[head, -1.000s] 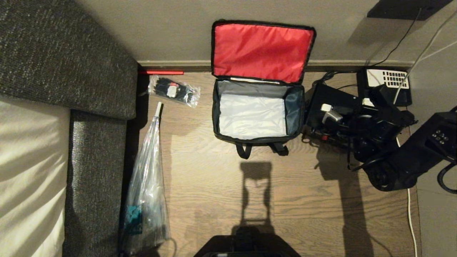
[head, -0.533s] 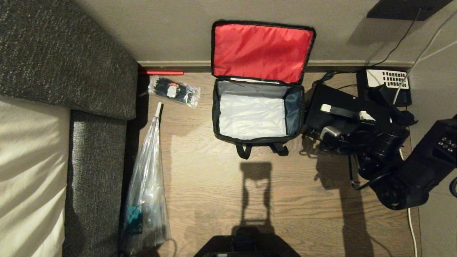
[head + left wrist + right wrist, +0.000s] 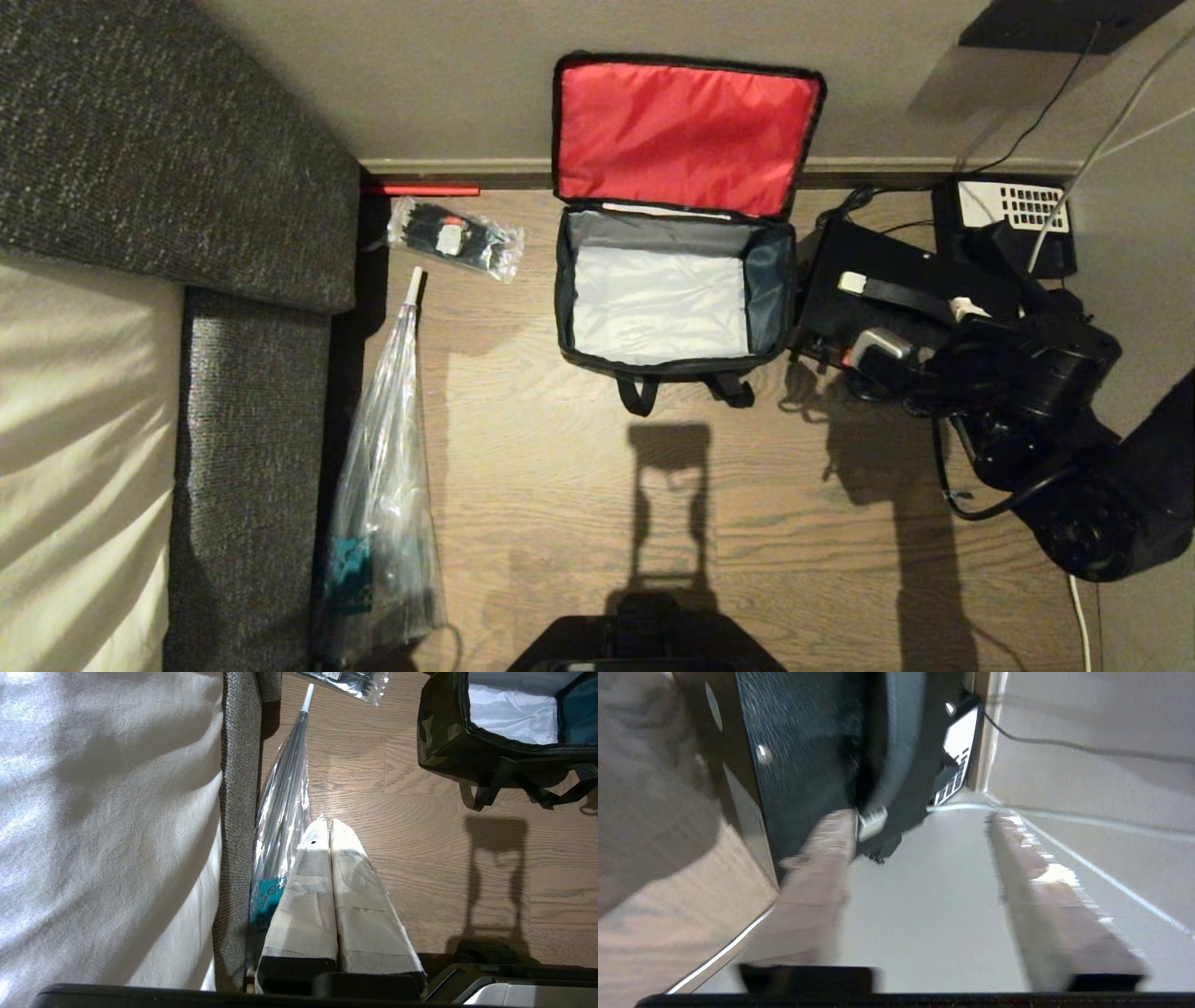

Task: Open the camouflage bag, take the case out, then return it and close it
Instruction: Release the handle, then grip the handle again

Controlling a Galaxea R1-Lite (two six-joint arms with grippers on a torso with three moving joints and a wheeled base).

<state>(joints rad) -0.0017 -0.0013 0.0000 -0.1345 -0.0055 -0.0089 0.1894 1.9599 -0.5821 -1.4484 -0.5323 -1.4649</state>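
The camouflage bag (image 3: 771, 289) stands open on the wooden floor, its red lid (image 3: 681, 135) leaning back against the wall. Its grey-silver inside holds nothing. The flat black case (image 3: 878, 266) lies on the floor just right of the bag, its handle strip (image 3: 901, 294) with whitish ends facing up. My right gripper (image 3: 873, 359) hovers at the case's right end, open, with only bare floor between its fingers (image 3: 917, 819); the case (image 3: 803, 756) sits beside one finger. My left gripper (image 3: 329, 823) is parked low and shut, well left of the bag (image 3: 448, 737).
A grey sofa (image 3: 233, 187) fills the left side. A long clear plastic bag (image 3: 383, 467) and a small one (image 3: 457, 238) lie beside it. A black desk telephone (image 3: 1013, 219) sits behind the case by the wall, and a white cable (image 3: 1074, 579) runs along the right.
My right arm has drawn back from above the case toward the near right, uncovering the handle strip. The bag and case have not moved.
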